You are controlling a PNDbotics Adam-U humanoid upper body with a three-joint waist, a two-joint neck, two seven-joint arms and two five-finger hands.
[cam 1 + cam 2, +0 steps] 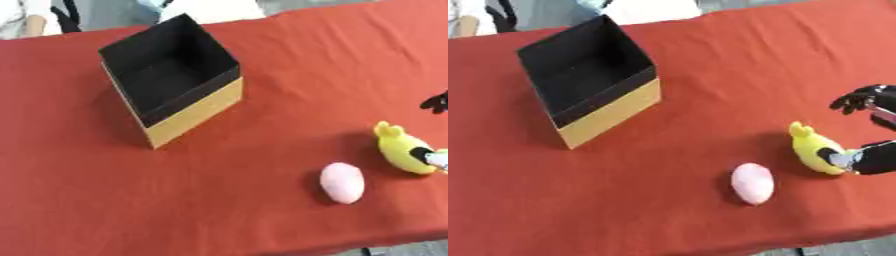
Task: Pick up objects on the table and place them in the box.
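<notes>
An open box (610, 107), black inside with tan outer walls, stands at the back left of the red table; nothing shows inside it. Toward the front right lies a pink egg-shaped object (752, 183). Right of it lies a yellow plush toy (811, 147). My right hand (878, 152) comes in from the right edge. It is open, its thumb tip hovering over the toy's right side. Its fingers (859, 100) are spread well above and behind the toy, apart from it. The left hand does not show in either view.
The red tablecloth (262, 65) covers the whole table, whose front edge runs along the bottom right. People and a chair show beyond the far edge, away from the objects.
</notes>
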